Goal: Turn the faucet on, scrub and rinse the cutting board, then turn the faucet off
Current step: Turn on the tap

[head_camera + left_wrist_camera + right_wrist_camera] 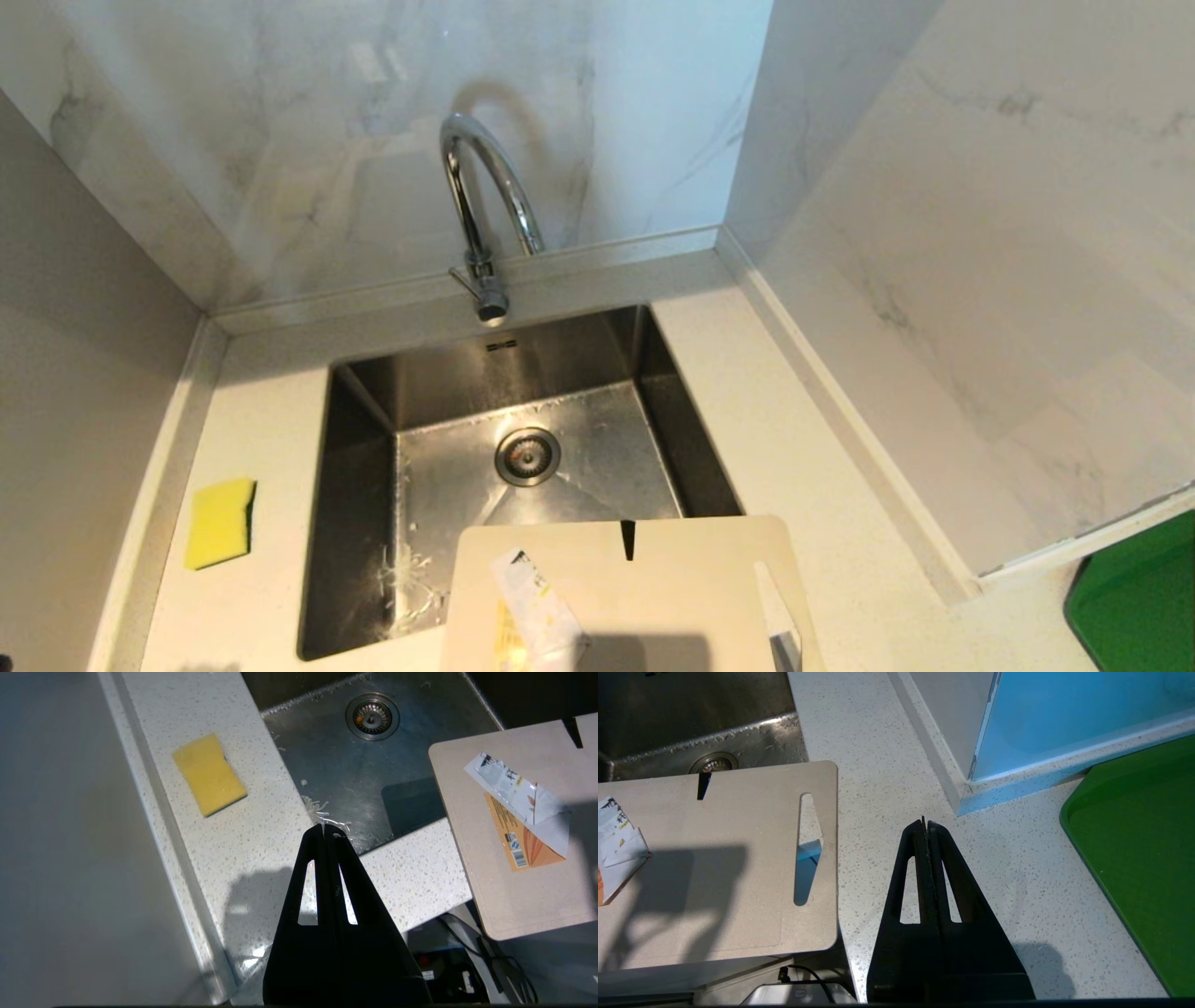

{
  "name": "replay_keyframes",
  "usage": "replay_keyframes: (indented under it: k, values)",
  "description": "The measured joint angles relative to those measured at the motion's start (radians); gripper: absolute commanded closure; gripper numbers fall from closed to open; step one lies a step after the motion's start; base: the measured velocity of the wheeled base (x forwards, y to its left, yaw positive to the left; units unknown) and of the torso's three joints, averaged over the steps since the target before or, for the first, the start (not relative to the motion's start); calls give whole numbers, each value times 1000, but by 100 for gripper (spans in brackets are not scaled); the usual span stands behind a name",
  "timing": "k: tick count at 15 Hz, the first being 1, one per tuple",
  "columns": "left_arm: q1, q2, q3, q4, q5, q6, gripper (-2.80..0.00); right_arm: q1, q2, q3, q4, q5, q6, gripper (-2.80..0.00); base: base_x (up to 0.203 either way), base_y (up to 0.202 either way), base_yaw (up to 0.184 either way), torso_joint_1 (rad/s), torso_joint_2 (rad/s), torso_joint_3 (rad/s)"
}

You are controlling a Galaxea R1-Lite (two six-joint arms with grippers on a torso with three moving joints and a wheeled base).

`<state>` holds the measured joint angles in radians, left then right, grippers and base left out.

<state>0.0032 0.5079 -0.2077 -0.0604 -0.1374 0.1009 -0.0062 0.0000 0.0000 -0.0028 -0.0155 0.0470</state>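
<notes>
Two arms stay out of the head view, where the faucet (485, 210) arches over the back of the sink (355, 523) and the cutting board (672, 579) overhangs its near right corner, a yellow sponge (220, 523) off on the counter's left. From the left wrist, the left gripper (325, 828) — fingers pressed together, empty — hangs above the counter (233, 849) between sponge and board. From the right wrist, the right gripper (925, 823) is likewise closed on nothing, over bare counter beside the board's slot handle — near a green tray (1139, 858).

Left gripper (325, 831) and right gripper (924, 825) both closed, empty.
</notes>
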Motion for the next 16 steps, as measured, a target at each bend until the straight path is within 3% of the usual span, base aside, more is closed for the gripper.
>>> replay_keyframes:
  k: [5,8,12,16]
  values:
    - [-3,398,-47,-189,-47,13,0,0,0,0,0,0,0,0,0,0,0,0,0,0]
    - [-4,595,-171,-251,-79,16,0,0,0,0,0,0,0,0,0,0,0,0,0,0]
    - [-48,740,-308,-281,-84,16,0,0,0,0,0,0,0,0,0,0,0,0,0,0]
    - [-83,840,-396,-389,-80,-19,0,0,0,0,0,0,0,0,0,0,0,0,0,0]
